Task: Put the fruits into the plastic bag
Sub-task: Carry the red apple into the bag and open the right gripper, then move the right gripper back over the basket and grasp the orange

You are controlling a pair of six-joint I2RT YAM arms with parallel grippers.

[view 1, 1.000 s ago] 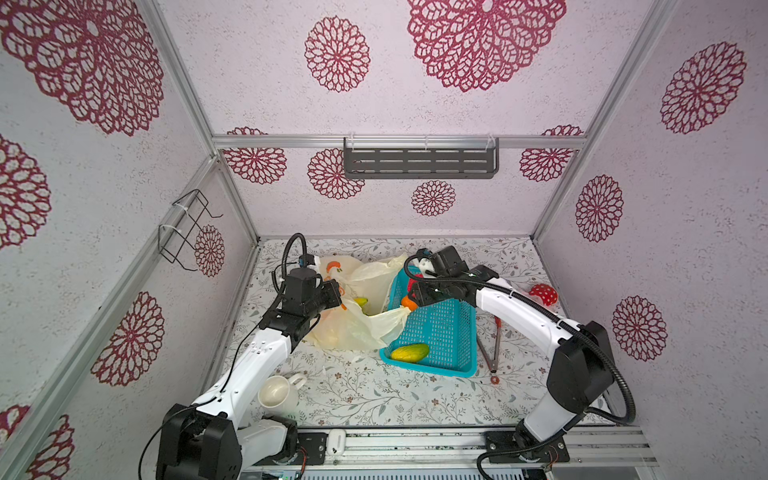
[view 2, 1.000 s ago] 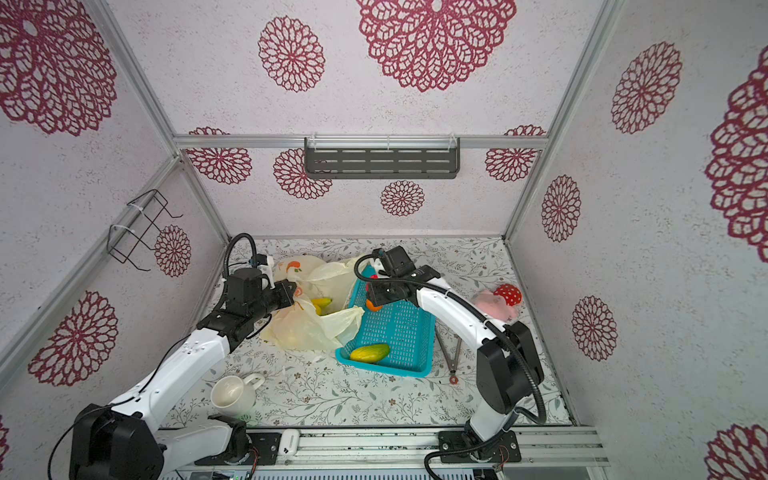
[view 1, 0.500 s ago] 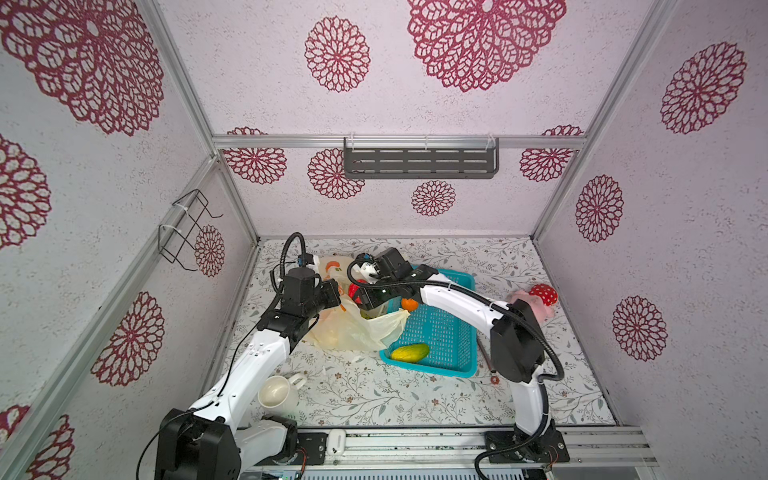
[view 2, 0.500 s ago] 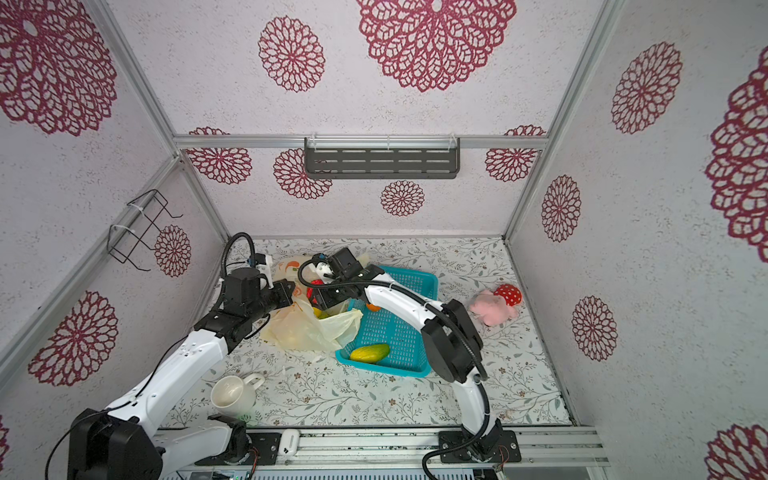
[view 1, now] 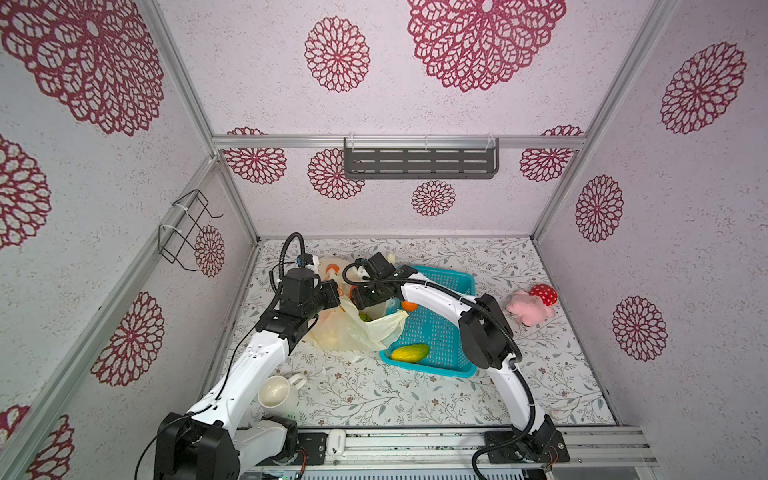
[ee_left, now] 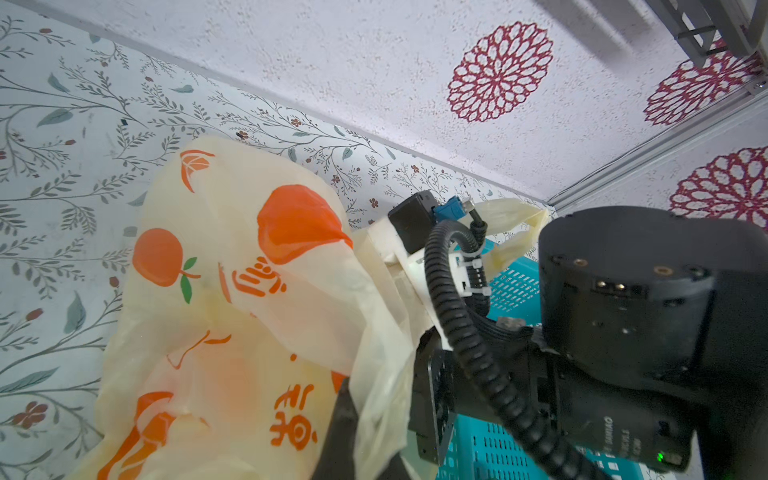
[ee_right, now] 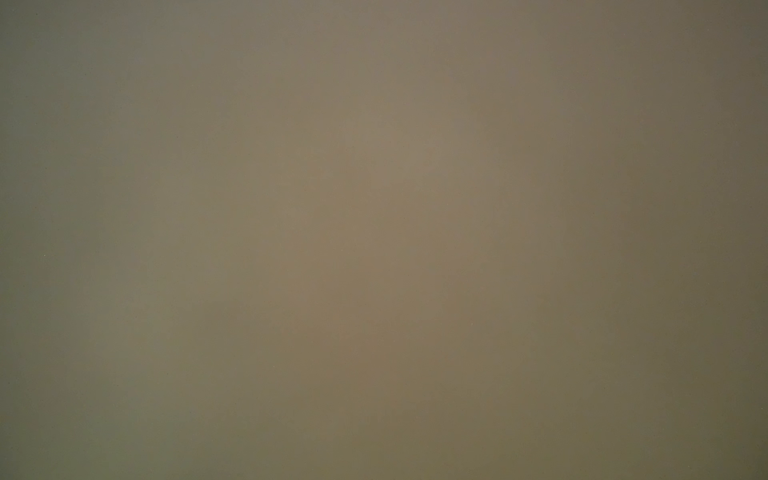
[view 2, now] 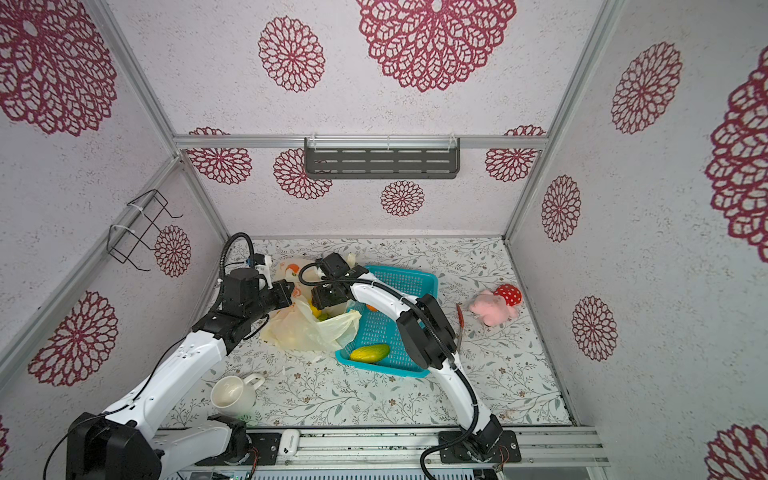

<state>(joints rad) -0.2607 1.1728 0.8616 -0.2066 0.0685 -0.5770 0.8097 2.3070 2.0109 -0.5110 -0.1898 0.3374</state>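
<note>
Plastic bag [view 1: 353, 332], printed with oranges, slumps on the counter [view 1: 415, 395] at nine o'clock of the teal basket [view 1: 440, 332], its rim pinched tight in the left tool [view 1: 336, 294]. The right tool [view 1: 368, 301] dips into its mouth, spread impossible to tell. A long yellow fruit lies inside; a mango [view 1: 409, 352] sits at the basket's seven o'clock, an orange [view 1: 410, 306] at ten.

On my feed the plastic bag [ee_left: 199, 266] reads translucent cream-yellow, printed with oranges and orange lettering. The basket [view 1: 440, 332] is perforated teal, the mango [view 1: 409, 352] yellow-green, the plush [view 1: 528, 307] pink with a red, white-spotted cap. The right wrist view is a grey-brown blur, perhaps bag film.
</note>
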